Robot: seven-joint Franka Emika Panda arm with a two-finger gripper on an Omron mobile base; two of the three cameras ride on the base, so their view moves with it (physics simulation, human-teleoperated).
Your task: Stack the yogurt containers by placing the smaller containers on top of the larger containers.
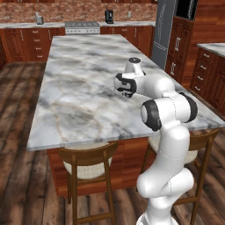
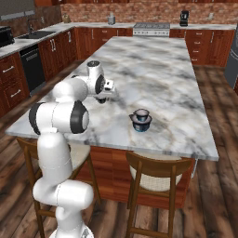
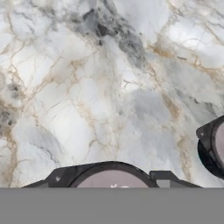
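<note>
My gripper (image 3: 109, 180) is shut on the smaller container (image 3: 109, 176), a dark-rimmed round cup with a pale greyish top that sits between the two fingertips. In the right base view the gripper (image 2: 102, 98) points down just above the marble, near the counter's left side. In the left base view the gripper (image 1: 126, 91) hangs over the counter's right half. The larger container (image 2: 141, 122) has a blue body and a wide dark rim. It stands upright on the counter to the right of the gripper and apart from it. Its edge shows as the larger container (image 3: 213, 146) at the right border of the hand view.
The work surface is a long marble island counter (image 2: 162, 65). Wooden stools (image 2: 158, 174) (image 1: 88, 160) are tucked under its near edge. Wooden cabinets, a stove (image 1: 82, 27) and a coffee machine (image 1: 109, 16) line the far wall.
</note>
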